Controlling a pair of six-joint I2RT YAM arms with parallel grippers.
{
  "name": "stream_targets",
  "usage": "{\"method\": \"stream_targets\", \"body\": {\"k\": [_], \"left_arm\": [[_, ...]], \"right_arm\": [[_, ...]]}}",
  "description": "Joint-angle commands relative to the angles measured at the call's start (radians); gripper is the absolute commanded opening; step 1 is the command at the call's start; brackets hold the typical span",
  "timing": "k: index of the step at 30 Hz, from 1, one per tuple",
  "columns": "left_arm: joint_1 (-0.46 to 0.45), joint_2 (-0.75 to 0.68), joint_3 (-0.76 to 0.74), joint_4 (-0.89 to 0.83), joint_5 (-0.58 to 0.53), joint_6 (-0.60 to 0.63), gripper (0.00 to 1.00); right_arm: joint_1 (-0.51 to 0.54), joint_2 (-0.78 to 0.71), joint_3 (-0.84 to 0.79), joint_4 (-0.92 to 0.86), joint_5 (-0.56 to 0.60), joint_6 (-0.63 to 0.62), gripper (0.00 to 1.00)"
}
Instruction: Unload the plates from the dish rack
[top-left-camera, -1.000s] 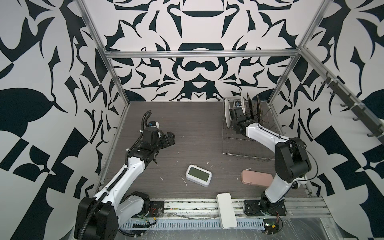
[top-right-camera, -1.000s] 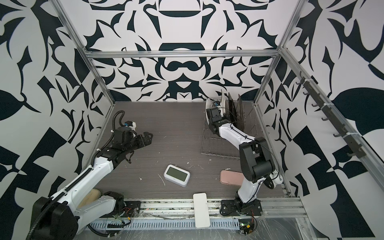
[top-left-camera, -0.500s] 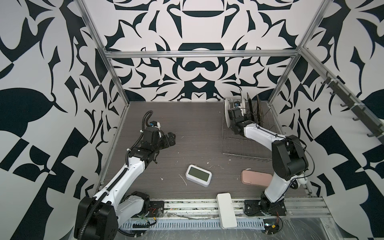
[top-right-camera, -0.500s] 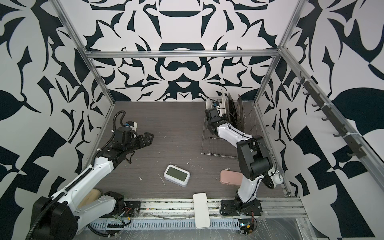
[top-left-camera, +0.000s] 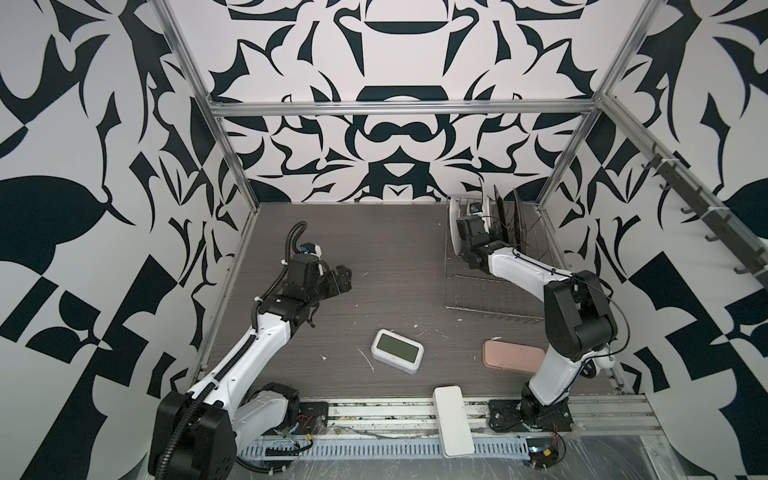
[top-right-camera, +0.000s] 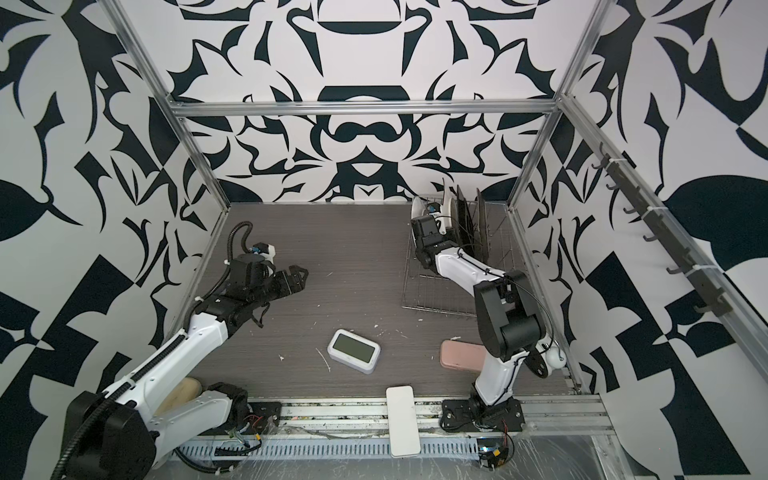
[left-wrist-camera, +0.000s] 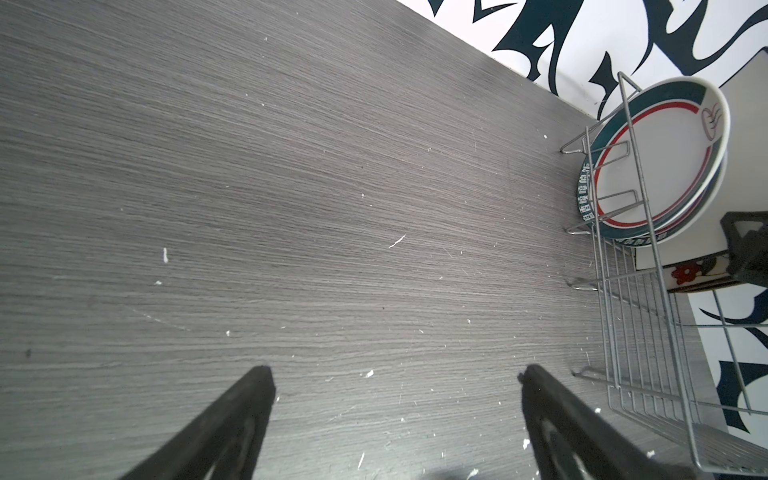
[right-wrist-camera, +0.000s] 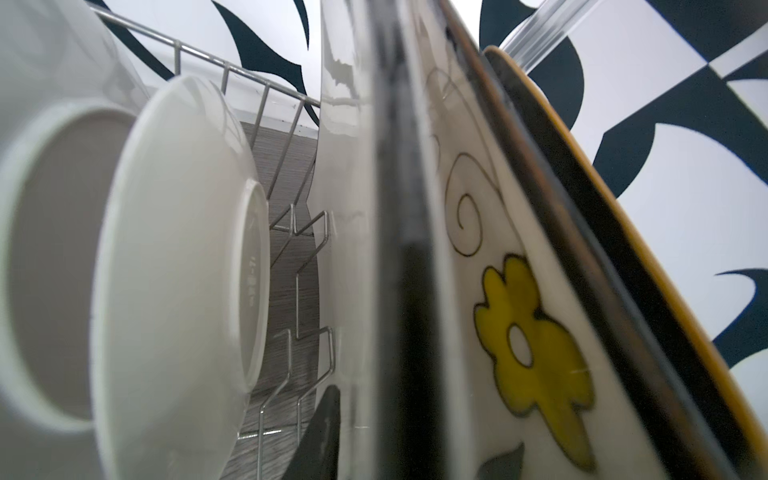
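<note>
Left gripper (top-left-camera: 343, 279) is spread wide over the bare table (top-left-camera: 395, 249), holding nothing. Right gripper (top-left-camera: 473, 220) sits in among the plates (top-left-camera: 505, 216), which stand upright at the dish rack's (top-left-camera: 494, 291) far end. Clamped or not, can't tell (fingers mostly hidden). Round plate (left-wrist-camera: 656, 158) has white characters on its teal rim, unreadable.

The walls (top-left-camera: 395, 50) on the left, the right and the far side are white with big dark blue-black leaf-like shapes. A frame of silver metal bars (top-left-camera: 399, 109) runs along their corners and across the far wall. The floor (top-left-camera: 395, 257) is dark grey with a fine wood grain and has small white scraps (top-left-camera: 368, 359) on it. A dark rail with hooks (top-left-camera: 706, 212) is on the right wall. An aluminium rail (top-left-camera: 374, 415) lies along the near edge. The light is even.
</note>
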Motion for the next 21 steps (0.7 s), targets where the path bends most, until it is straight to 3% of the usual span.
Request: {"method": "stream_targets", "body": {"k": [1,12,21], "left_arm": [[-0.002,-0.027,0.009,-0.013,-0.005,-0.007,0.97],[-0.002,-0.03,0.002,-0.026,-0.005,-0.014,0.97],[-0.002,-0.043,-0.012,-0.027,-0.012,-0.018,0.97]], "right_arm": [[-0.004,-0.031,-0.01,0.023,-0.031,-0.005,0.2],[0.008,-0.027,-0.012,0.034,-0.014,-0.027,0.17],[0.014,-0.026,-0.009,0.044,0.004,-0.046,0.09]]}}
